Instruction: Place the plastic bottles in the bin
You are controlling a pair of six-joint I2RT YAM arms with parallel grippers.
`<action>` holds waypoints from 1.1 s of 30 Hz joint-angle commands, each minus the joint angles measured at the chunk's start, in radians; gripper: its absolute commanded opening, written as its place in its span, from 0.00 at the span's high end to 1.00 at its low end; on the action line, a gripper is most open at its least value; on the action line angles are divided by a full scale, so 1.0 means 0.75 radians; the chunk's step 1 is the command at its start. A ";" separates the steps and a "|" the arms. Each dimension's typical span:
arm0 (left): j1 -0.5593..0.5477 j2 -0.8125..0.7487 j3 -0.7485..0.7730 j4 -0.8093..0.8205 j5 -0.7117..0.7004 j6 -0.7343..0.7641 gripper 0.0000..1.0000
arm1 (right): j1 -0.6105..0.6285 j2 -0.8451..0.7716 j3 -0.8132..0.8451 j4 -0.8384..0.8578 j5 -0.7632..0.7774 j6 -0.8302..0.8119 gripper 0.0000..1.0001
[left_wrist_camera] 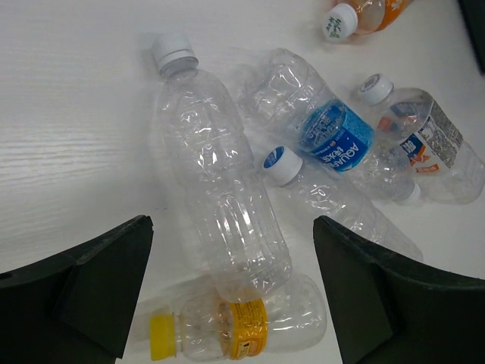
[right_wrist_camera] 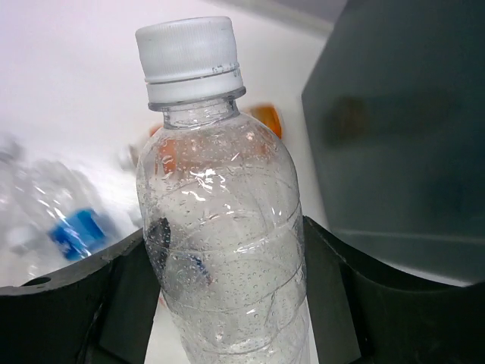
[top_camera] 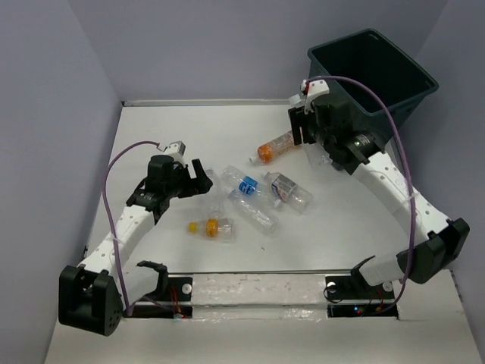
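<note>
Right, my right hand (right_wrist_camera: 227, 299) is clamped on a water-beaded bottle (right_wrist_camera: 220, 220). Its fingers (right_wrist_camera: 356, 303) press either side of the clear body, and the white cap points away from the wrist. From above, that hand sits just beside the near left wall of the bin (top_camera: 402, 106), not over its opening. The same dark wall fills the right of my wrist view.

My left hand (left_wrist_camera: 235, 280) is spread wide and holds nothing, hanging over the cluster in the middle of the tabletop (top_camera: 227, 129). Straight between its fingers lies an unlabelled bottle (left_wrist_camera: 220, 189) with a white cap. Its base overlaps a yellow-capped bottle (left_wrist_camera: 235, 322) that has an orange label. To the right lie a blue-capped bottle (left_wrist_camera: 333, 205), a blue-labelled bottle (left_wrist_camera: 326, 125) and a white-labelled bottle (left_wrist_camera: 424, 144), all on their sides and crowded together. An orange bottle (top_camera: 276, 145) lies apart from them, near the right hand.
</note>
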 commanded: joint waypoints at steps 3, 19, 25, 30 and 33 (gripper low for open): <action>-0.074 0.138 0.099 0.015 -0.009 -0.031 0.02 | -0.003 -0.060 0.407 0.237 -0.037 -0.057 0.52; -0.127 0.410 0.197 -0.030 -0.073 -0.019 0.01 | -0.534 0.401 0.907 0.667 0.154 -0.162 0.31; -0.193 0.506 0.277 -0.057 -0.159 -0.025 0.01 | -0.534 0.307 0.894 0.450 0.029 -0.072 0.00; -0.211 0.665 0.367 -0.147 -0.185 -0.011 0.05 | -0.508 0.033 0.561 0.425 -0.418 0.190 0.05; -0.211 0.712 0.361 -0.157 -0.220 -0.004 0.15 | -0.386 -0.110 0.369 0.470 -0.591 0.243 0.08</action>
